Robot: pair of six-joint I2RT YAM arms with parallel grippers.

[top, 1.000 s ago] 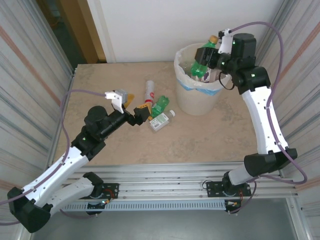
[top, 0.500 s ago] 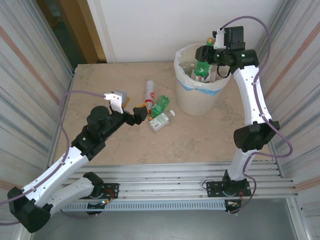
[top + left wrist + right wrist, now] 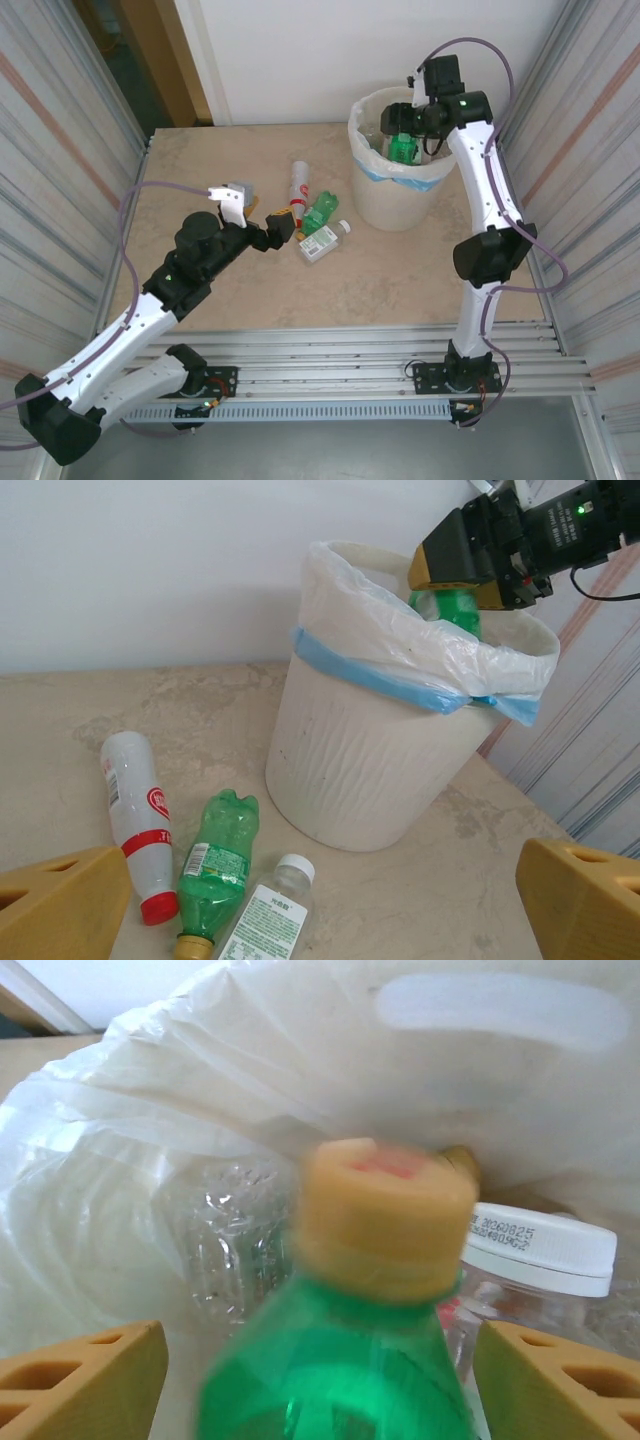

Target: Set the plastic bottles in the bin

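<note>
We see the right gripper (image 3: pixel 468 578) spread wide over the round cream bin (image 3: pixel 350 770), green plastic bottle (image 3: pixel 340 1380) loose between, cap at twelve o'clock

Beige, marble-patterned table (image 3: pixel 220 165) (image 3: pixel 450 880), viewed from the arms' side. The bin (image 3: pixel 395 200) (image 3: pixel 350 770) stands upright on the tabletop at 1 o'clock from the table's middle. Three bottles lie on their sides near the middle, at 8 o'clock from the bin.

(a) White bottle (image 3: pixel 298 185) (image 3: pixel 135 820), red label, red cap toward 6 o'clock.
(b) Green bottle (image 3: pixel 320 213) (image 3: pixel 217 865), just beside (a) at its 4 o'clock, gold cap toward 7 o'clock.
(c) Clear bottle (image 3: pixel 323 243) (image 3: pixel 270 915), green-and-white label, close against (b) at its 6 o'clock, white cap toward 2 o'clock.
</note>
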